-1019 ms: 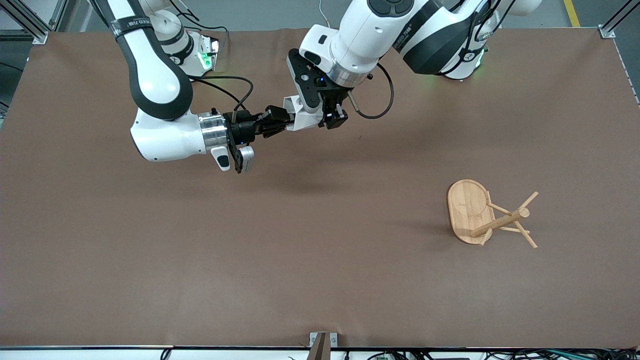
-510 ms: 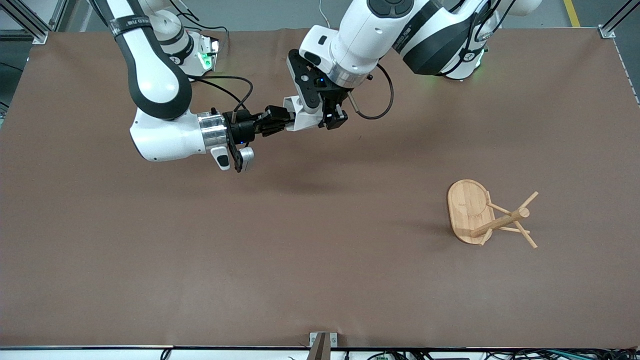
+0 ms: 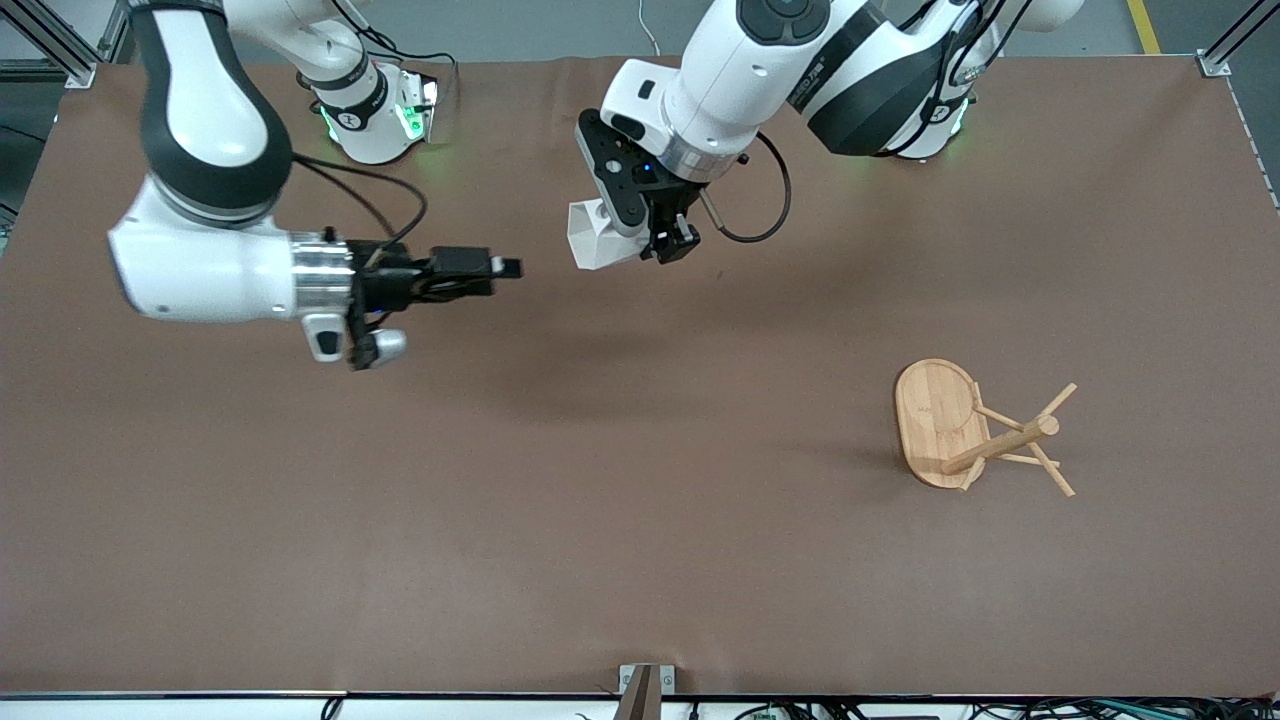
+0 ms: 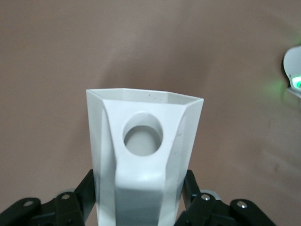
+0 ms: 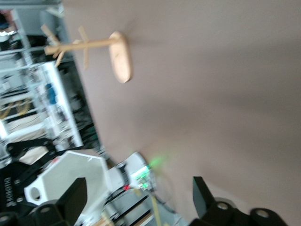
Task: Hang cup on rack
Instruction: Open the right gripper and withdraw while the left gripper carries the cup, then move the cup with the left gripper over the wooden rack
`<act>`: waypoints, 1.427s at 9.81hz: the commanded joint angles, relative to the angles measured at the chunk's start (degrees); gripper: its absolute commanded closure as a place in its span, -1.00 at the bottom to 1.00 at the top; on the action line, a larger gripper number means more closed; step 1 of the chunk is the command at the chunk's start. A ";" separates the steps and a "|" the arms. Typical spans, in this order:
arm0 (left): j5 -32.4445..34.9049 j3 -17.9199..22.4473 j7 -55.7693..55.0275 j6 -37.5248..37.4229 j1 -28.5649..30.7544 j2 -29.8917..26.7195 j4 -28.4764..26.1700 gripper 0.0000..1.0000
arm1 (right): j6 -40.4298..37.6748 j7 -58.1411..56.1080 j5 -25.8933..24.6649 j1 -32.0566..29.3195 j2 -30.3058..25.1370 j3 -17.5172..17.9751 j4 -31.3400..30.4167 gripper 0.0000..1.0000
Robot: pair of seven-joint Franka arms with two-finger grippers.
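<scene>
The white faceted cup (image 3: 597, 236) hangs in the air over the table's robot-side middle, with my left gripper (image 3: 640, 240) shut on it. In the left wrist view the cup (image 4: 143, 155) fills the space between the black fingers (image 4: 87, 190), its handle with the round hole facing the camera. My right gripper (image 3: 507, 268) is open and holds nothing, level with the cup and a short gap away from it toward the right arm's end. The right wrist view shows the cup (image 5: 70, 176) off past one open finger (image 5: 75, 197). The bamboo rack (image 3: 940, 415) stands upright toward the left arm's end.
The brown mat (image 3: 620, 520) covers the whole table. The rack's post (image 3: 1000, 445) and thin pegs (image 3: 1055, 400) stick out from its oval base. A metal bracket (image 3: 645, 680) sits at the table edge nearest the front camera.
My right gripper opened, let go of the cup and drew back toward the right arm's end. The cup stayed in my left gripper, which barely moved.
</scene>
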 commanded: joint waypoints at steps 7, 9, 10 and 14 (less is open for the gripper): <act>9.72 0.83 -27.10 -6.67 10.22 -2.04 -0.86 0.99 | -4.09 4.53 -51.53 -7.64 -8.80 -3.02 6.85 -1.00; 9.91 0.66 -31.34 -8.25 14.08 -1.86 -1.92 0.99 | -8.75 4.18 -51.54 -16.11 -10.66 2.38 7.98 -1.00; 9.91 0.66 -31.35 -8.26 15.40 -1.86 -2.79 0.99 | -10.68 1.91 -51.80 -18.36 -10.67 3.21 10.69 -1.00; 9.13 0.74 -29.51 -5.72 23.39 -4.13 -11.03 0.99 | -20.46 1.36 -54.53 -20.05 -11.89 2.69 16.44 -1.00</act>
